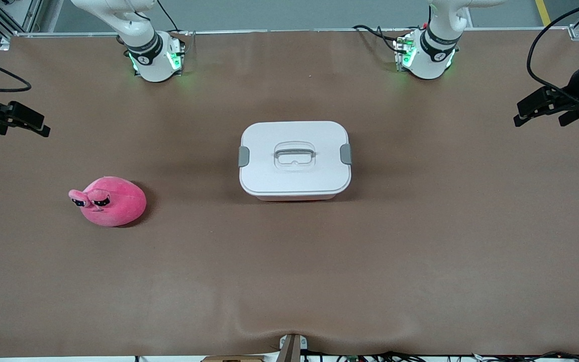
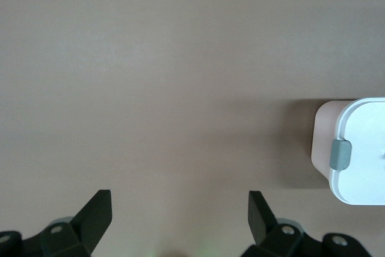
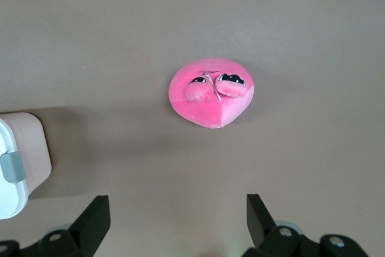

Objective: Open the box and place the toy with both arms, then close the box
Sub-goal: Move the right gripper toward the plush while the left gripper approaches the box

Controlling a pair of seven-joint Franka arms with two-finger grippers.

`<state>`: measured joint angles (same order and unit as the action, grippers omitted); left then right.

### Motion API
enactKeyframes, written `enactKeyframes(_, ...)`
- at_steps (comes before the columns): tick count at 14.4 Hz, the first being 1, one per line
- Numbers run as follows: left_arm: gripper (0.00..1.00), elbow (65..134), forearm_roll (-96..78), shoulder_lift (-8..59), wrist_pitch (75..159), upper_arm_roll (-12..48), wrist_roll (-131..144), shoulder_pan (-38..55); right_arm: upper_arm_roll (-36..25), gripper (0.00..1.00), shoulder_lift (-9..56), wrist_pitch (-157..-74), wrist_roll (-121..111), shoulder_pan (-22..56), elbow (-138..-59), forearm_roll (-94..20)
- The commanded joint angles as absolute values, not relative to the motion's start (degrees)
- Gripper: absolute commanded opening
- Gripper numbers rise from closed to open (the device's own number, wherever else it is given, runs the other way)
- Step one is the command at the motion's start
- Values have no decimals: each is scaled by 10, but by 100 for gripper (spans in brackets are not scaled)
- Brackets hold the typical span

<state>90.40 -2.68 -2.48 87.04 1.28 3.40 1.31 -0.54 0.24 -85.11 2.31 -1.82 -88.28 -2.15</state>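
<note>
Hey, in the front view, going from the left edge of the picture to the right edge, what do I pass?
Right gripper, open → toy → box, lid on → left gripper, open. Both arms wait over the table's ends.

1. The front view is evenly and softly lit from above; the brown table (image 1: pixel 289 276) shows no harsh glare.
2. The box (image 1: pixel 294 158) casts a faint, diffuse shadow around its base; its white lid is bright but not washed out.
3. The toy (image 1: pixel 111 201) throws a small dark shadow toward the box.
4. Green lights glow at both arm bases.
5. Both wrist views look dimmer and greyer, slightly soft, with broad shadow beside the box.
</note>
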Motion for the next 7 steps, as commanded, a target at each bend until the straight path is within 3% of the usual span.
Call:
enactKeyframes(1, 100, 892, -25, -20, 863, 15, 40, 11, -2, 100, -2, -859, 19, -26, -885, -31)
enactKeyframes(7, 100, 889, 9, -17, 863, 15, 37, 17, -2, 100, 18, -870, 20, -29, -882, -31)
